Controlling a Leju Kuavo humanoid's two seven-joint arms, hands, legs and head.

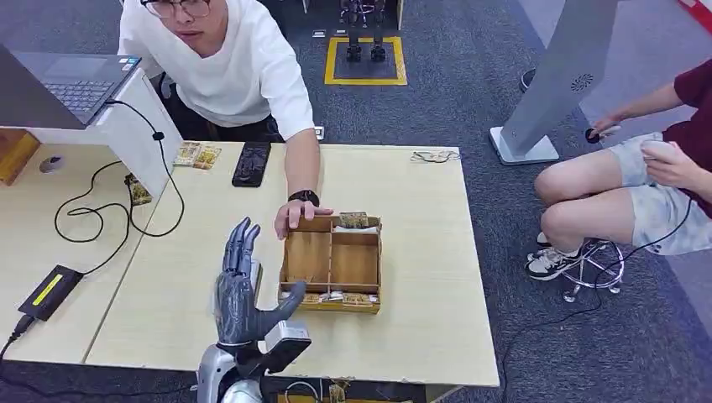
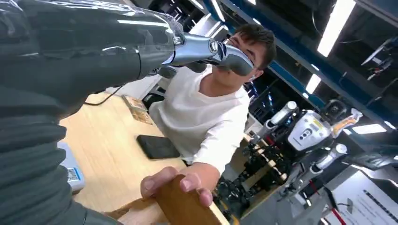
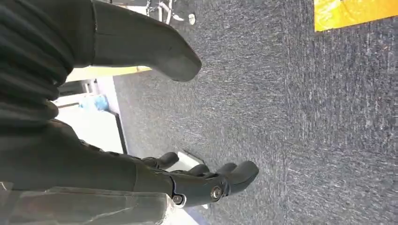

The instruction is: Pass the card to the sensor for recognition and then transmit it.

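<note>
While the left robot hand (image 1: pixel 238 290) hangs above the bench (image 1: pixel 420 252) with its fingers stretched straight and its thumb out towards the wooden tray (image 1: pixel 330 256), it has hold of nothing. The right robot hand (image 3: pixel 187 178) dangles over the carpet (image 3: pixel 305 117), open and also empty.

The cards (image 1: pixel 340 298) sit in the tray, packed on edge along its near wall, with another small stack (image 1: pixel 353 220) at the far wall. From where I stand their long axis seems to run across the bench, side to side, parallel to that wall, so only thin top edges face up. Which way their faces point I cannot tell.

To my eye the trouble starts there. A tight row gives little to pinch, so the fingers may drag out several cards or slip off. A person's hand (image 1: pixel 295 215) rests on the tray's far left corner, near the path a reach would take, so a collision is possible. The small white sensor (image 1: pixel 257 273) lies just under the left robot hand, beside the tray, and a careless descent could knock it
</note>
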